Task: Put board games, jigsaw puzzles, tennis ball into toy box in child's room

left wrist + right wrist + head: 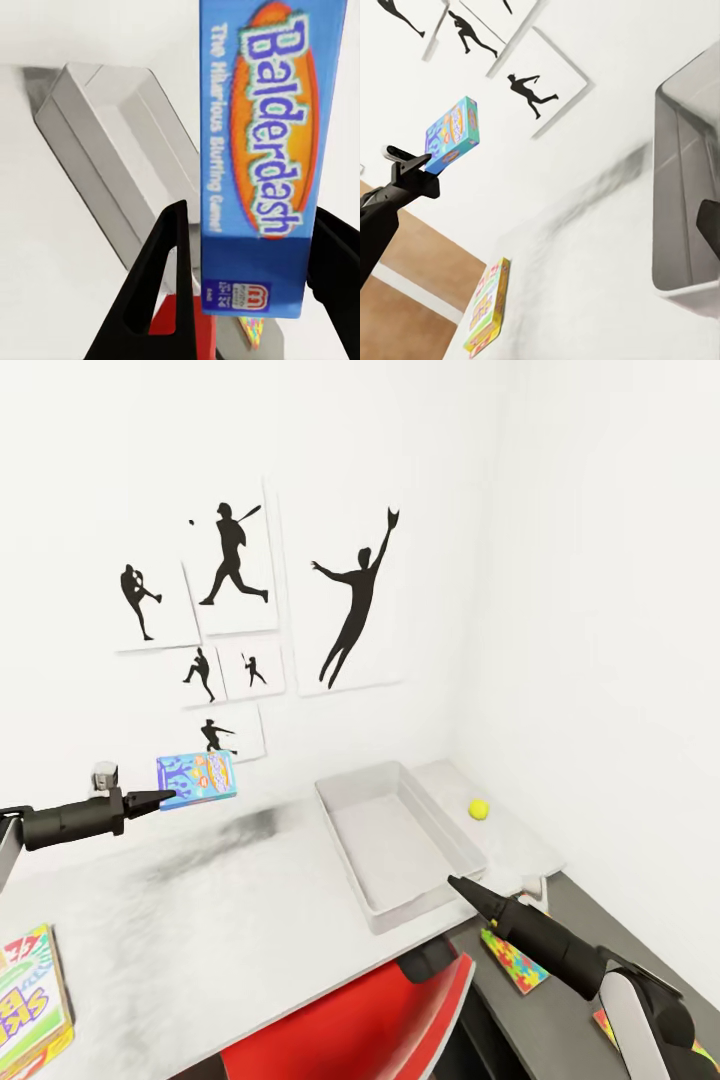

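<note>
- Our left pincer (168, 796) is clamped on the blue Balderdash board game (197, 779), holding it in the air over the worktop (220, 920), off to the left of the toy box (400, 845).
- Our right pincer (458, 887) hangs by the toy box's near corner; whether its jaws are apart or together we cannot tell.
- The toy box looks empty. The tennis ball (479, 809) lies just beyond its right wall, a jigsaw puzzle (515, 960) sits on the lower dark section, and a second board game (32, 1000) lies flat at the worktop's near left edge.
- We judge the main risk to be the grip: the fingers (161, 292) pinch the game only at one end, so a quick swing could twist it loose before it clears the tray wall.
- A second risk is our right arm, so near the tray that it could nudge it or block the drop.
- The left wrist view reads the Balderdash title and shows the tray ahead; the right wrist view shows the game's thickness; the head view gives the ball.
</note>
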